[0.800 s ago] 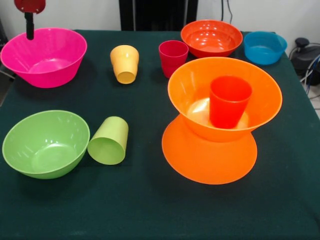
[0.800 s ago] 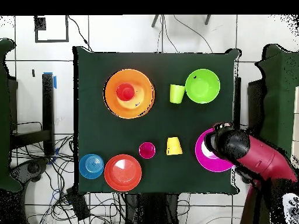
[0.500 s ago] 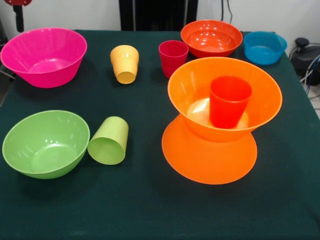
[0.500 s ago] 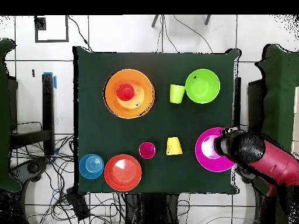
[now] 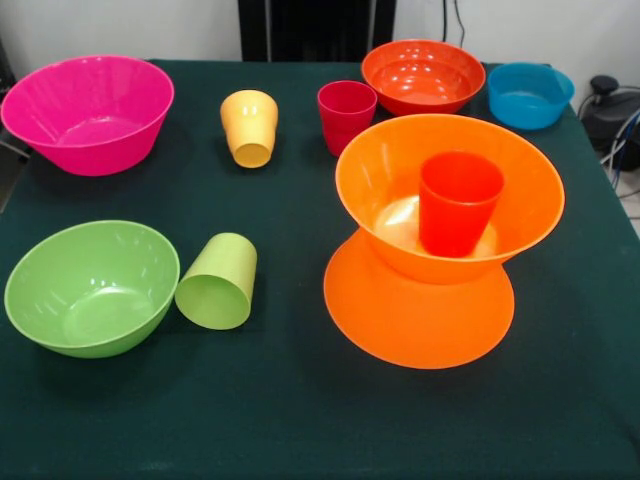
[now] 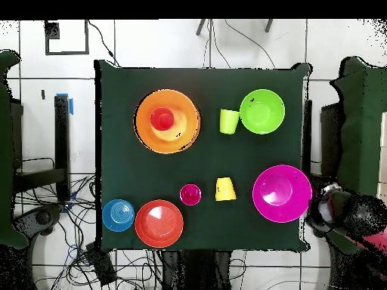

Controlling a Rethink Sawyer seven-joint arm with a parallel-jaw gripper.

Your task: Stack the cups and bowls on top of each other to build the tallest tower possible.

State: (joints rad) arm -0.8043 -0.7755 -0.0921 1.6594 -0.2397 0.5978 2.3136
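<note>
The tower stands at the front view's right: a large orange bowl upside down, a second orange bowl upright on it, and a red-orange cup upright inside. It also shows in the overhead view. The large pink bowl sits alone and upright at the far left, empty. The gripper is out of the front view. In the overhead view the arm's end with the gripper is just off the table's edge, beside the pink bowl and apart from it.
A yellow-orange cup and a lime green cup lie on their sides. A magenta-red cup stands upright. A lime green bowl, a round red-orange bowl and a small blue bowl sit upright.
The arm has drawn back from over the pink bowl, off the table's edge, and has left the front view. The bowls and cups have not moved.
</note>
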